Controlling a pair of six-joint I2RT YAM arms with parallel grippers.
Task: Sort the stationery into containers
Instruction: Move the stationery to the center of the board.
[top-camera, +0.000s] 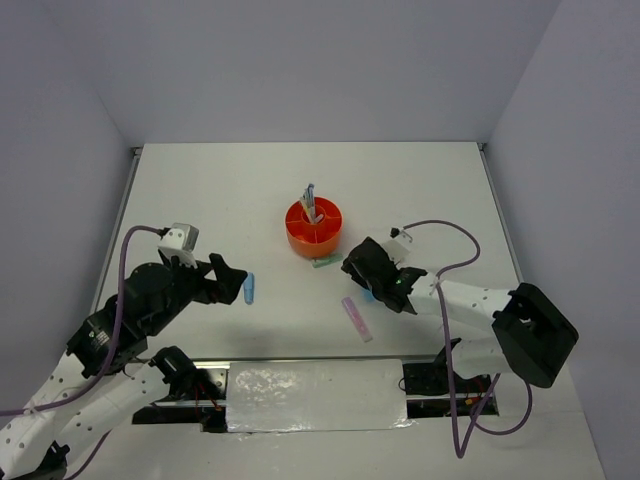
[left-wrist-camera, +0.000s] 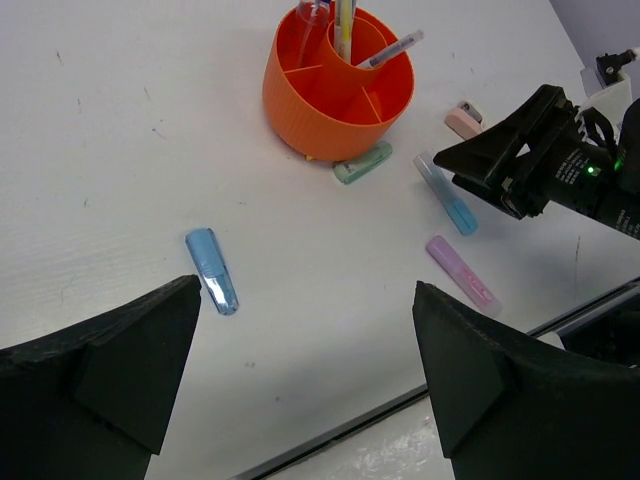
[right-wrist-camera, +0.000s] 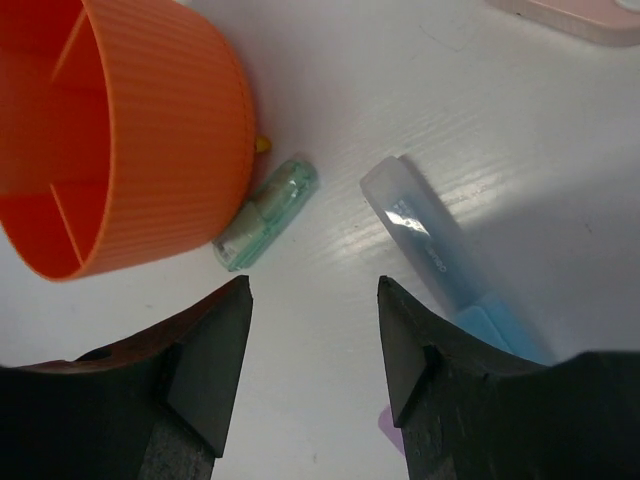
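Right tool (right-wrist-camera: 312, 300) parted above white table (top-camera: 220, 200), pale grey walls (top-camera: 300, 60) around

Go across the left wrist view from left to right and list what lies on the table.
Short blue marker → orange organiser → pink marker. The green marker, long blue marker and eraser overlap these, so they are left out.

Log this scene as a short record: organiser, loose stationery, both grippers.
organiser: orange organiser, upright, pens standing inside
loose: green marker at the organiser's base; short blue marker; long blue marker; pink marker; eraser
left gripper: open, empty, facing the short blue marker
right gripper: open, empty, aimed between the green marker and the long blue marker
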